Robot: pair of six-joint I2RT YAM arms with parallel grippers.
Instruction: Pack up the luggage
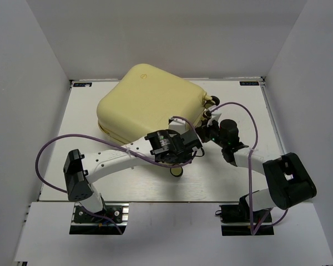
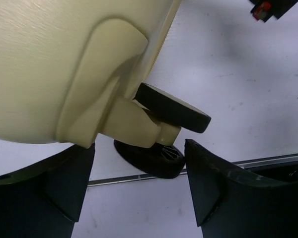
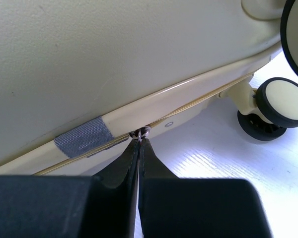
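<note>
Boxed in on three sides by plain white panels: back wall [image 1: 166, 33] flat and bare, left wall [image 1: 22, 122] and right wall [image 1: 313, 77] widening toward the camera. Below, a white tabletop [image 1: 238, 105] with small black labels [image 1: 81, 85] at the far corners, too small to read. Nearer, a paler white ledge [image 1: 172, 227] across the front. Lit brightly and evenly, with soft shadows only. Up close, faint grey scuffs [image 2: 233, 106] on the surface and a thin metal seam [image 2: 268, 161] running across.
</note>
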